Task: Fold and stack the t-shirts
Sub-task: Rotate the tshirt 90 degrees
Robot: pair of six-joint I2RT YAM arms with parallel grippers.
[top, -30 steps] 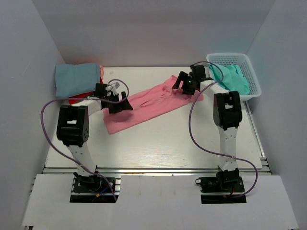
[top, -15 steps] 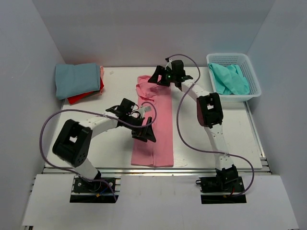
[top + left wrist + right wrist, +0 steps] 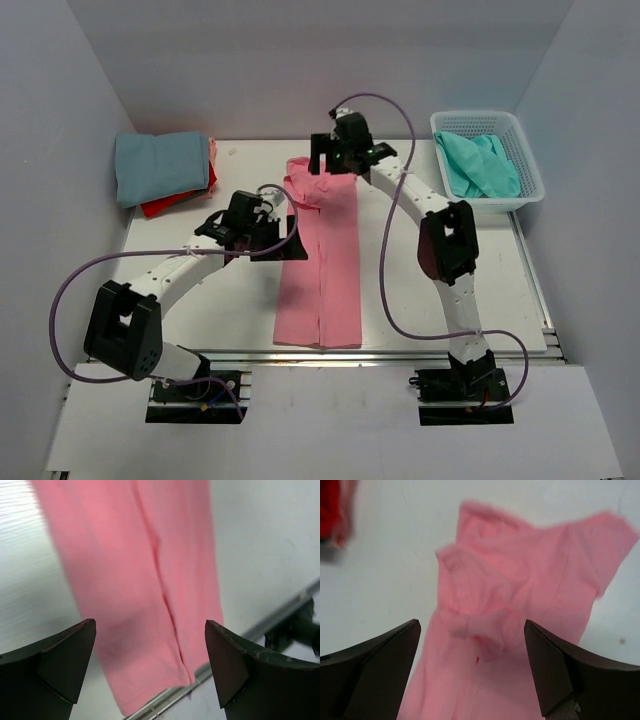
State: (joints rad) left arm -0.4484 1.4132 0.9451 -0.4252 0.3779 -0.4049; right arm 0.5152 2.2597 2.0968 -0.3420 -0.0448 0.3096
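Salmon t-shirt (image 3: 325, 270) lies as a long strip mid tabletop (image 3: 230, 315), collar far, hem near. Left claw (image 3: 290, 243) and right claw (image 3: 330, 168) hover over it, both wide open and empty. Suggest flattening the bunched sleeve, then pinching the far corners and folding squarely toward the hem.

A pink t-shirt (image 3: 322, 280) lies flat on the white table (image 3: 200, 310) in a long strip, from the far side down to the near edge. The right gripper (image 3: 331, 163) is over the far end of it. The left gripper (image 3: 284, 238) is at its left side, about half way along. At the far left a blue t-shirt (image 3: 155, 167) sits folded on top of a red t-shirt (image 3: 170, 205). At the far right a green t-shirt (image 3: 482, 165) lies bunched in a white basket (image 3: 532, 170)
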